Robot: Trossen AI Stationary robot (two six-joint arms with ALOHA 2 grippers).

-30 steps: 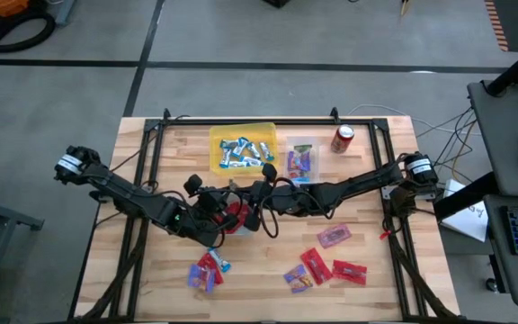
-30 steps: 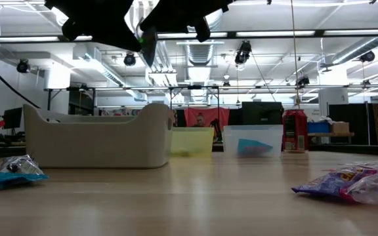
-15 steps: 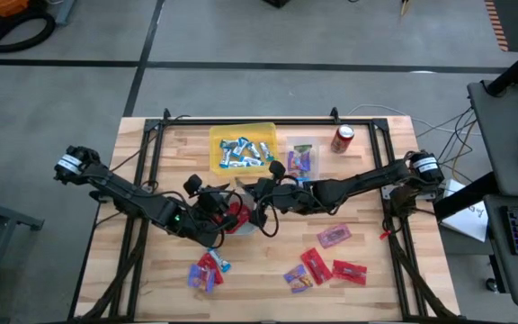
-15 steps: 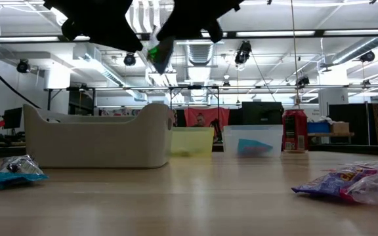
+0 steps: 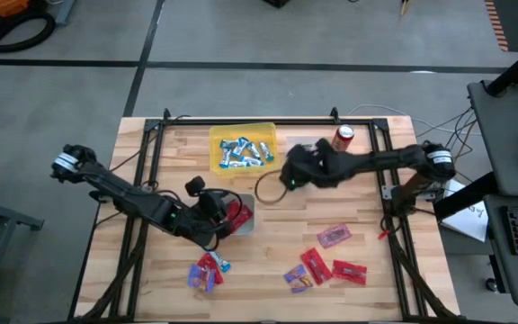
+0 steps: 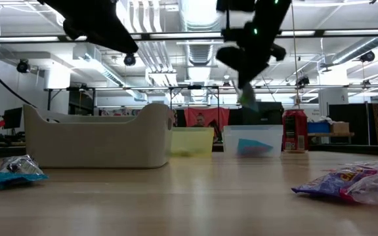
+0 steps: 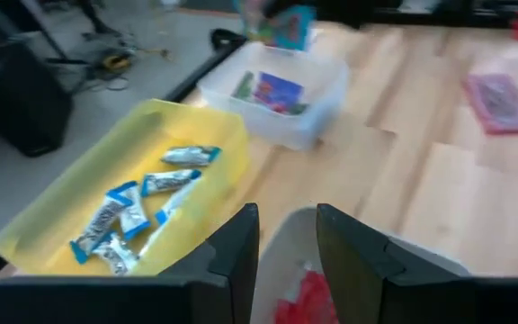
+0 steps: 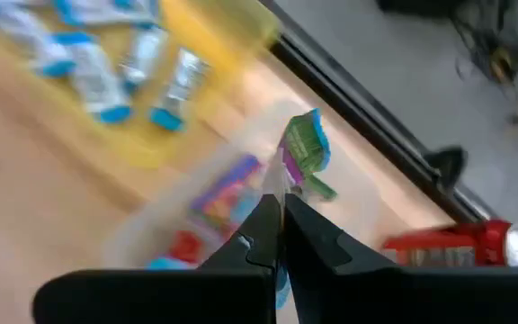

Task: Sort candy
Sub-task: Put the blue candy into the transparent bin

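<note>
My right gripper (image 5: 290, 173) hangs over the clear bin (image 5: 302, 144), shut on a small green, purple and blue candy packet (image 8: 302, 146). That bin (image 8: 165, 216) holds purple-blue packets. The yellow bin (image 5: 214, 137) holds blue-and-silver mini bars (image 5: 244, 151). My left gripper (image 7: 286, 220) is open and hovers above the white bin (image 5: 245, 221), which has red packets (image 7: 311, 297) inside. Loose red and pink-purple packets (image 5: 317, 263) lie on the table's near part. In the low view the right gripper (image 6: 245, 62) is high above the table. My right gripper pinches the candy packet between its two shut fingers (image 8: 263, 229) at one end (image 8: 283, 183). The rest of the packet sticks out past the fingertips. It is lifted clear, above the clear bin.
A red soda can (image 5: 343, 138) stands right of the clear bin, near the far edge. More candy lies at the near left (image 5: 205, 270) and near right (image 5: 349, 270). A black frame (image 5: 142, 225) runs around the table's sides. Bare wood lies between the bins and the loose candy.
My right gripper has moved from beside the white bin toward the table's far right, and now hangs above the clear bin, carrying the packet with it. My left arm has stayed over the white bin.
</note>
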